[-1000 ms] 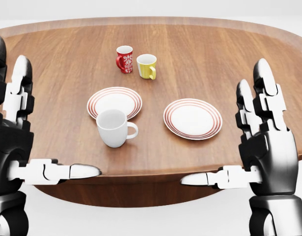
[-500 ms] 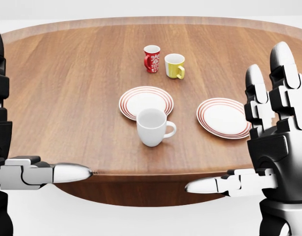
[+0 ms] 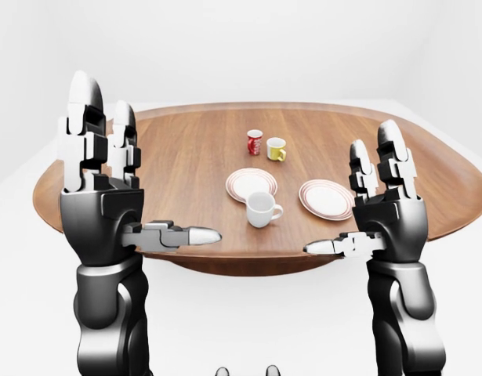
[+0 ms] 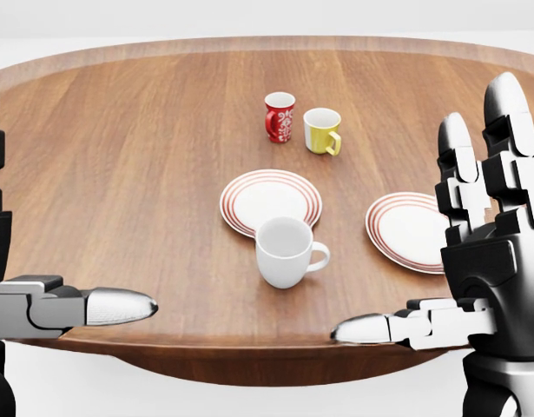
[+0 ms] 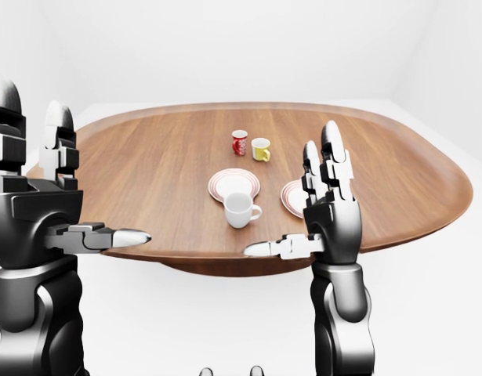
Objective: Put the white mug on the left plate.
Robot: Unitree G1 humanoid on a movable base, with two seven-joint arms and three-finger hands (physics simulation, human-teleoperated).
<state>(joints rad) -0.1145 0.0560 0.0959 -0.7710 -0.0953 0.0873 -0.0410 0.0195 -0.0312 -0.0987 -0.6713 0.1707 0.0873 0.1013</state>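
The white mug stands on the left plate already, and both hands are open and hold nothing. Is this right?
Not quite. In the head view the white mug stands on the table, just below the left plate, not on it. The left hand and right hand are indeed open and empty.

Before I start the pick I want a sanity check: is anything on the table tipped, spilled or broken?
Nothing stands out. The white mug, red patterned mug and yellow mug all stand upright, both red-rimmed plates lie flat on the wooden table, and both hands hang open, holding nothing.

Three head-mounted views over table
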